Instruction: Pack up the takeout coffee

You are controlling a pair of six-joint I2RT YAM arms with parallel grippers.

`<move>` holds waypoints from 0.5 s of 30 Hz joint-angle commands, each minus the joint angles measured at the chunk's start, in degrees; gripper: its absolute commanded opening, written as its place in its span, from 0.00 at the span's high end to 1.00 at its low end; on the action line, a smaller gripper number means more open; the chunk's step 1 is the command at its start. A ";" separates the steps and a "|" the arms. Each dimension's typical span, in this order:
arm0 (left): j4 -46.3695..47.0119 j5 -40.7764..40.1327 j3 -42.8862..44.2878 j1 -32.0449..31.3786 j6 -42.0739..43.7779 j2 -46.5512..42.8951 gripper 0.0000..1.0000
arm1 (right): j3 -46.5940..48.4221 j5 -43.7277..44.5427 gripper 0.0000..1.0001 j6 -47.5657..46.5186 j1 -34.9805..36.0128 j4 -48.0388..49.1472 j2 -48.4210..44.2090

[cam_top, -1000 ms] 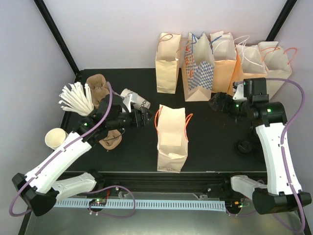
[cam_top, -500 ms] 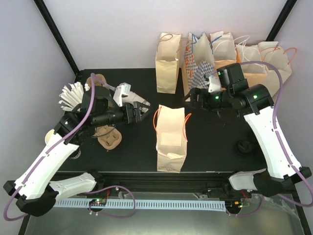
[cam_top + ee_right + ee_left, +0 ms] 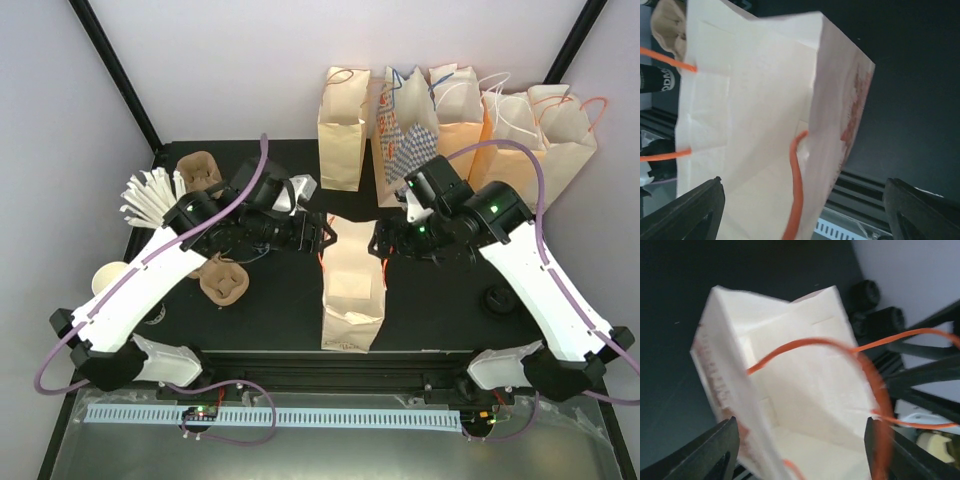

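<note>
The takeout coffee cup shows in part at the left edge of the right wrist view; my left arm covers the table left of the centre bag. A cream paper bag (image 3: 351, 285) with orange handles stands open at the table's middle. My left gripper (image 3: 318, 237) is open and empty at the left edge of the bag's mouth. My right gripper (image 3: 384, 241) is open and empty at its right edge. The left wrist view looks into the bag (image 3: 805, 380) between my partly open left gripper (image 3: 801, 440). The right wrist view shows the bag's side and mouth (image 3: 750, 100) between my open right gripper (image 3: 805, 200).
A row of paper bags (image 3: 440, 130) stands along the back. Brown pulp carriers (image 3: 222, 280) lie at the left, with a white bundle of sticks (image 3: 150, 200) and a black lettered cup, cream inside (image 3: 112, 282). A round black lid-like thing (image 3: 498, 300) lies at the right.
Both arms have swung in toward the centre bag: the left gripper moved right from beside the carriers, the right gripper moved left from the back bags. The white lettered cup seen earlier is now covered.
</note>
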 commanded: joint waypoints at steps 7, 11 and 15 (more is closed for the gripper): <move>-8.74 -12.14 -3.94 0.37 -0.39 -6.33 0.48 | -5.59 7.41 0.21 0.16 0.33 -2.31 -5.40; -5.54 -11.73 -8.64 1.31 -1.54 -10.22 0.51 | -4.09 9.75 0.24 0.06 0.31 -2.20 -5.29; -2.31 -9.40 -13.65 2.31 -2.83 -12.69 0.53 | -4.87 11.10 0.23 -1.16 0.30 -2.09 -4.92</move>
